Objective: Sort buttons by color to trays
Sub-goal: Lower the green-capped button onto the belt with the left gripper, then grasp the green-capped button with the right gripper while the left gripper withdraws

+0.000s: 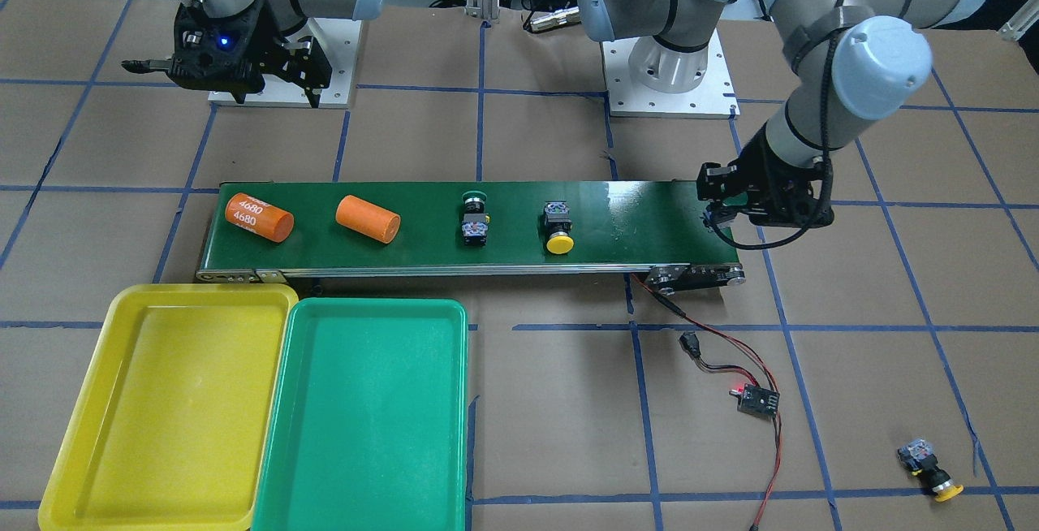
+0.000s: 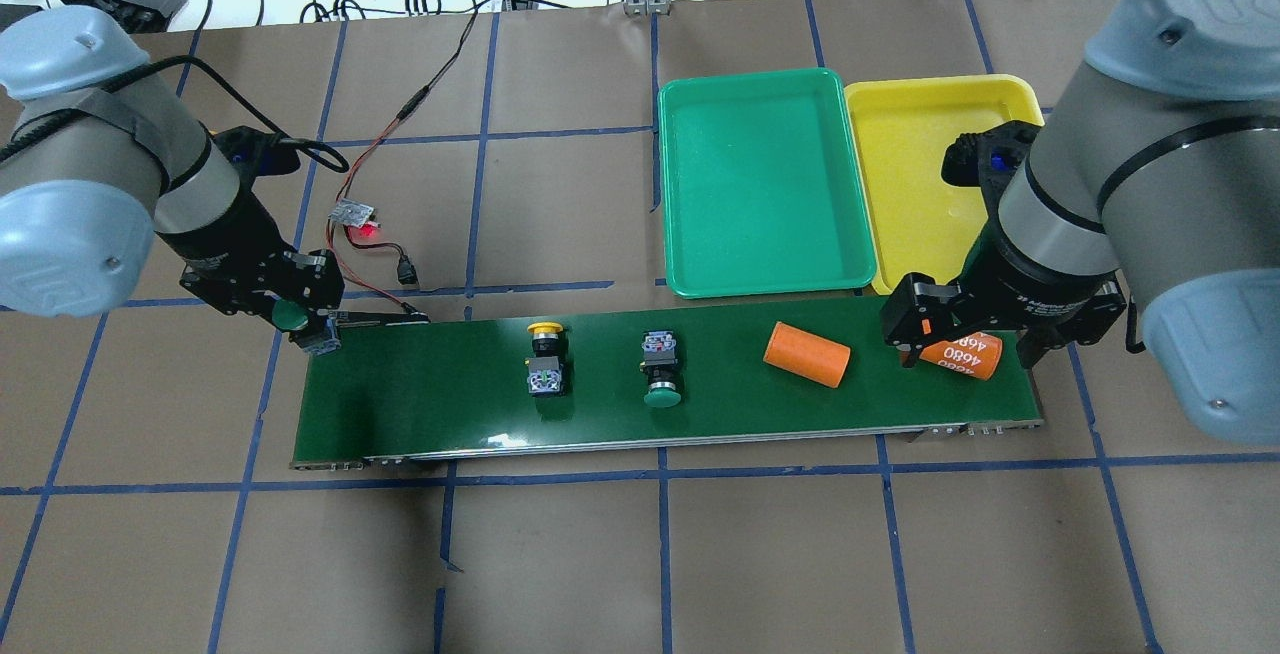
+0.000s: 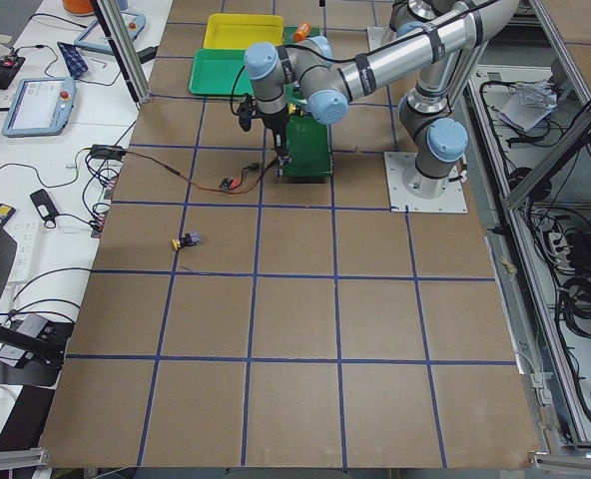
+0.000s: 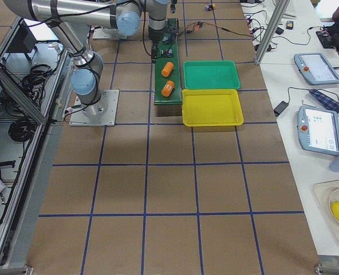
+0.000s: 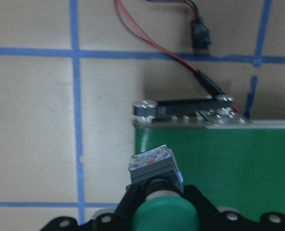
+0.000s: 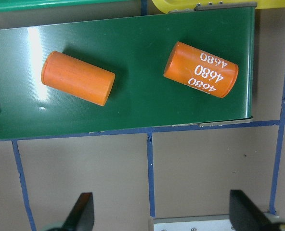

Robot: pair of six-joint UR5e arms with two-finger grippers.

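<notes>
My left gripper [image 2: 302,322] is shut on a green button [image 5: 154,179], cap toward the wrist, just over the conveyor belt's [image 2: 450,404] left end. A yellow button [image 2: 545,359] and a second green button [image 2: 662,371] lie on the belt's middle. Another yellow button [image 1: 929,470] lies on the table, far from the belt. My right gripper [image 2: 968,339] is open and empty, above the belt's right end over the orange cylinder marked 4680 [image 2: 962,356]. The green tray [image 2: 760,184] and the yellow tray [image 2: 905,184] lie side by side beyond the belt, both empty.
A plain orange cylinder [image 2: 806,355] lies on the belt between the green button and the marked cylinder. A small black circuit board [image 1: 756,398] with red wires [image 1: 714,336] lies on the table near the belt's left end. Brown paper with blue tape lines covers the table.
</notes>
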